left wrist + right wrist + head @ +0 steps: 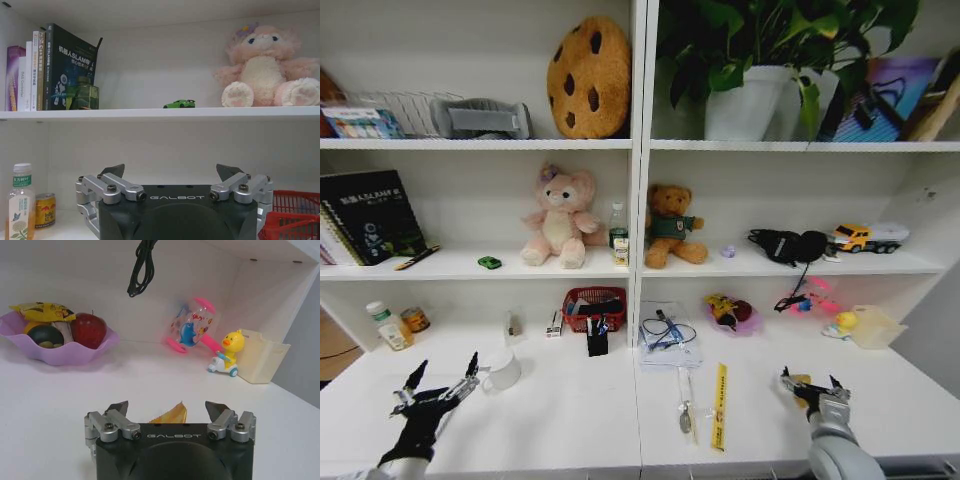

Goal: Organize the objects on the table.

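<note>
On the white table, my left gripper hovers open over the front left, beside a white mug. The left wrist view shows that gripper open and holding nothing, facing a tiny green toy car on the shelf above. The car sits near a pen. At the front right, my right gripper is open over a small yellow-orange piece. In the right wrist view the piece lies just beyond the open gripper.
A yellow strip and a spoon-like tool lie mid-table, with papers and cables, a red basket and a purple fruit bowl behind. A duck toy and beige bin stand at the right, a bottle and can at the left.
</note>
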`<state>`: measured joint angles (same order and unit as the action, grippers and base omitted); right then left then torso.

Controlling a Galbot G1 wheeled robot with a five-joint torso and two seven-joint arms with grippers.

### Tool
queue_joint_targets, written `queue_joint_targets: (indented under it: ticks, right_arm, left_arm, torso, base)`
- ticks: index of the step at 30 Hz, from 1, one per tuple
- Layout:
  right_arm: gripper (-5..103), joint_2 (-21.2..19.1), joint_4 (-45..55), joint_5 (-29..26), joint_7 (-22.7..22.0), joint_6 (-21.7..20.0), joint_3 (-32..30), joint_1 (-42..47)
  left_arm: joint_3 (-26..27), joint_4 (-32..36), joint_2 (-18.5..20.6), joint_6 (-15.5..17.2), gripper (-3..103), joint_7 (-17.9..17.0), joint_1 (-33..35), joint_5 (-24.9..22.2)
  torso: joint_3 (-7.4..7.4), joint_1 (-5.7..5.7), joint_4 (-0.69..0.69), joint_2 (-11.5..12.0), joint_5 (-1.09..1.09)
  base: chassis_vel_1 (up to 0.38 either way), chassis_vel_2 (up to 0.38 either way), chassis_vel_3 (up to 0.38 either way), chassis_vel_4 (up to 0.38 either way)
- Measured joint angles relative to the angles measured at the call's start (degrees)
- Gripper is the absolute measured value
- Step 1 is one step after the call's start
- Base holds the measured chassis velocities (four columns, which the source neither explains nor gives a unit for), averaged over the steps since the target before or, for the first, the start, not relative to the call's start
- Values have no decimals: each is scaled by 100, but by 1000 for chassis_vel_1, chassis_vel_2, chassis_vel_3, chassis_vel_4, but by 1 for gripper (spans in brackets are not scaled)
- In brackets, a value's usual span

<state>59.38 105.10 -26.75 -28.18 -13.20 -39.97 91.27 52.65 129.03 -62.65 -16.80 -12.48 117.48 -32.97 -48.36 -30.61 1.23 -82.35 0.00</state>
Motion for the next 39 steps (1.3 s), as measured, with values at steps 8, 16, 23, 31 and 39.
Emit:
queue_joint_targets:
  ticks: [8,16,23,31,39]
  right_arm:
    - [61,116,-133,22,-79,-5,164,-86]
    - [34,145,-171,42,-83,146,163,-62]
    - [7,160,-109,49,-80,210,82,8]
    - [0,66,51,-15,199,704,73,-180]
    - [0,-301,-315,-207,767,1135,537,-1206]
  left_arm:
    - [0,0,0,0,100,0,0,0]
    - [0,0,0,0,100,0,0,0]
    - [0,0,1,0,100,0,0,0]
    - [0,0,0,0,100,0,0,0]
    - [0,0,0,0,100,0,0,0]
  torso:
    - [0,0,1,0,0]
    - [0,0,1,0,0]
    - [0,0,1,0,0]
    - [1,0,2,0,0]
    - [0,0,0,0,1]
  base:
    - [0,0,0,0]
    - [0,0,0,0]
    - [0,0,0,0]
    - [0,0,0,0]
    - [0,0,0,0]
